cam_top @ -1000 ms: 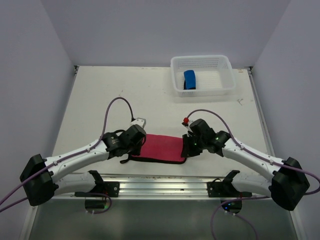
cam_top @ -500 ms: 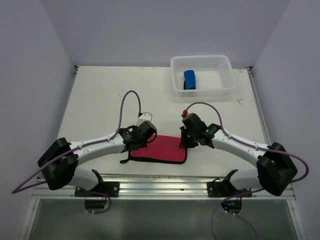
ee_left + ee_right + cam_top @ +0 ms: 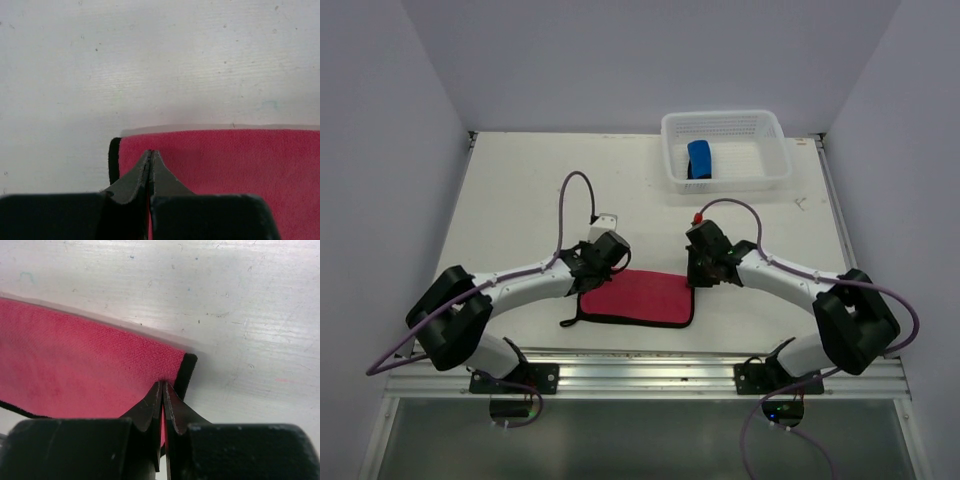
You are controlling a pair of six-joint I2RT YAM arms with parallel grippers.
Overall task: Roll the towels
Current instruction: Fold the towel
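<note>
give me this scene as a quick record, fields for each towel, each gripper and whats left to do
pink-red towel: lying flat on the table near the front edge, not rolled
blue towel: rolled, inside the white basket at the far right
left gripper: shut and empty, just above the pink-red towel's far left corner
right gripper: shut and empty, just above its far right corner
remaining: the pink-red towel is not yet rolled

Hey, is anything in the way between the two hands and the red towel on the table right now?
Nothing visible. The left hand and right hand are both closed and empty just above the red towel, one at each far corner. The basket with the blue towel sits well behind, apart from them.
</note>
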